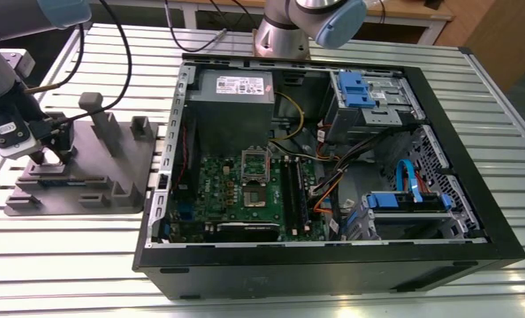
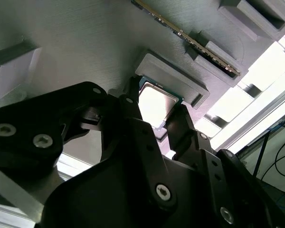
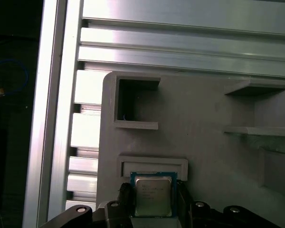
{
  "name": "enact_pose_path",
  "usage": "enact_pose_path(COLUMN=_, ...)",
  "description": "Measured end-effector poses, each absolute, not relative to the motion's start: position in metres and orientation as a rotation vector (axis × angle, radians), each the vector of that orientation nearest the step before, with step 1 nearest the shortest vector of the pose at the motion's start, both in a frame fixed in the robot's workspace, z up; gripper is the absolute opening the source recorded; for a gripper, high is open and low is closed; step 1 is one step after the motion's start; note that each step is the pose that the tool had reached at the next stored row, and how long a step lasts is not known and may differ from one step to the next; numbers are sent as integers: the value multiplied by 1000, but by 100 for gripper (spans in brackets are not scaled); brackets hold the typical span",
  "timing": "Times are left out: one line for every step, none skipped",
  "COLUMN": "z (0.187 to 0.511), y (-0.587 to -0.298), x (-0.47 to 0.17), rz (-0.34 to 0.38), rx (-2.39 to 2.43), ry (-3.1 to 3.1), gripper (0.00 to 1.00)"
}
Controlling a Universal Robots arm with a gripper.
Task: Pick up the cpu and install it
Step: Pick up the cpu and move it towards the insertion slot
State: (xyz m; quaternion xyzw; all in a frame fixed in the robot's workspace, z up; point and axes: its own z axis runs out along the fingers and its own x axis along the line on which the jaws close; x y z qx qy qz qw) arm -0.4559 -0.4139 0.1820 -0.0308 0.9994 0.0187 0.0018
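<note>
- One cpu (image 3: 153, 197) (image 2: 157, 100), silvery lid with a thin blue rim, lies on the grey fixture (image 3: 204, 152) against a raised ledge; the faint print on its lid is too small to read
- One gripper (image 3: 153, 190) (image 2: 156, 102): two black fingers (image 3: 125, 194) press on opposite edges of the cpu, pinching it
- One memory stick (image 2: 190, 40) stands on edge in a slot near the cpu
- One open computer case (image 1: 474, 218) fills the middle and the exterior view's right, well apart from the gripper (image 1: 52, 158) at the exterior view's left
- One slatted metal table (image 1: 68, 278) bears everything
</note>
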Motion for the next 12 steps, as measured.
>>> enact_pose_path(z=182, y=-414, x=-456, rz=59, rx=-97, ry=3136, gripper=47)
enact_pose_path(z=182, y=-414, x=-456, rz=59, rx=-97, ry=3136, gripper=47)
enact_pose_path(z=182, y=-414, x=-456, rz=59, rx=-97, ry=3136, gripper=47)
enact_pose_path(z=182, y=-414, x=-456, rz=59, rx=-97, ry=3136, gripper=47)
enact_pose_path(z=182, y=-414, x=-456, rz=59, rx=-97, ry=3136, gripper=47)
enact_pose_path(z=183, y=-414, x=-456, rz=59, rx=-97, ry=3136, gripper=47)
enact_pose_path(z=183, y=-414, x=-456, rz=59, rx=-97, ry=3136, gripper=47)
enact_pose_path(z=184, y=-414, x=-456, rz=59, rx=-96, ry=3136, gripper=47)
enact_pose_path(z=184, y=-414, x=-456, rz=59, rx=-97, ry=3136, gripper=47)
enact_pose_path(z=185, y=-414, x=-456, rz=59, rx=-96, ry=3136, gripper=47)
enact_pose_path(z=185, y=-414, x=-456, rz=59, rx=-96, ry=3136, gripper=47)
enact_pose_path(z=185, y=-414, x=-456, rz=59, rx=-96, ry=3136, gripper=47)
